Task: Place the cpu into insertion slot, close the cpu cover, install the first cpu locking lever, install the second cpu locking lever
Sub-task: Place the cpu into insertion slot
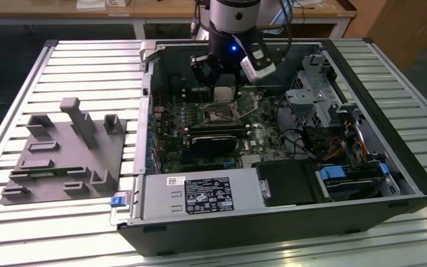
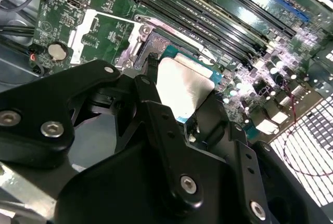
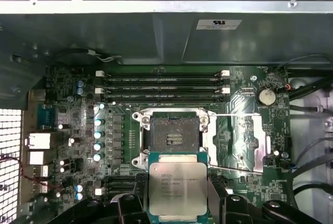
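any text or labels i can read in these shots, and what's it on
cpu lid: printed lines, too small to read.
White sticker on the case wall: blurred.
Black label on the power supply: too small.
No text legible.

Arm (image 1: 232,16) reaching down into the open computer case (image 1: 273,228), which lies on its side on the slatted aluminium table (image 1: 87,61). Gripper (image 1: 226,93) hangs over the green motherboard (image 1: 266,139), a small silver-grey square pinched between its fingers, the cpu (image 1: 226,86) as far as one can tell from here. It's held clear of the insertion slot (image 1: 219,115). Power supply (image 1: 198,196) along the case's near edge, blue-tabbed drive bay (image 1: 347,175) at the exterior view's right, grey moulded fixture (image 1: 65,150) on the table at the exterior view's left
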`<act>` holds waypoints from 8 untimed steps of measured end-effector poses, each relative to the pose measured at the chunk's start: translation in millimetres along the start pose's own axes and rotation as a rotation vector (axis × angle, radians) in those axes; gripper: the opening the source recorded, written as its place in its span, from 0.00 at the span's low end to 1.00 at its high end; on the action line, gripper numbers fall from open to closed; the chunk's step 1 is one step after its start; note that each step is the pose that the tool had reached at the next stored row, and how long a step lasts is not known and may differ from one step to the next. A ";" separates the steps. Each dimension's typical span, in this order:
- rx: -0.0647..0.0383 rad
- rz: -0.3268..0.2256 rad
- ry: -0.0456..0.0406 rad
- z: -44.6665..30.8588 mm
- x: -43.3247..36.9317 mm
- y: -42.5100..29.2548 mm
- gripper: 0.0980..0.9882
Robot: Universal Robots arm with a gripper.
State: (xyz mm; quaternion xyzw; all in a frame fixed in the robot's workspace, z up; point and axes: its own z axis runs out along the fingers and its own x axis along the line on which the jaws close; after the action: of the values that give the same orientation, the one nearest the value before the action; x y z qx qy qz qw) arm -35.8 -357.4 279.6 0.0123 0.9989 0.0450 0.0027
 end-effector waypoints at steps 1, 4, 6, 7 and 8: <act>0.000 0.000 0.0000 1.9 0.0 0.1 0.49; 0.000 0.000 0.0000 6.9 0.1 1.2 0.49; 0.000 0.000 0.0000 10.5 0.1 1.9 0.49; 0.001 0.000 0.0001 12.3 0.1 2.2 0.49; 0.001 0.000 0.0000 14.2 0.2 2.5 0.49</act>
State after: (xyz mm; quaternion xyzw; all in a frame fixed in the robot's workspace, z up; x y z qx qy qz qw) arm -35.8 -353.6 265.6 0.0123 0.9989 0.0443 0.0027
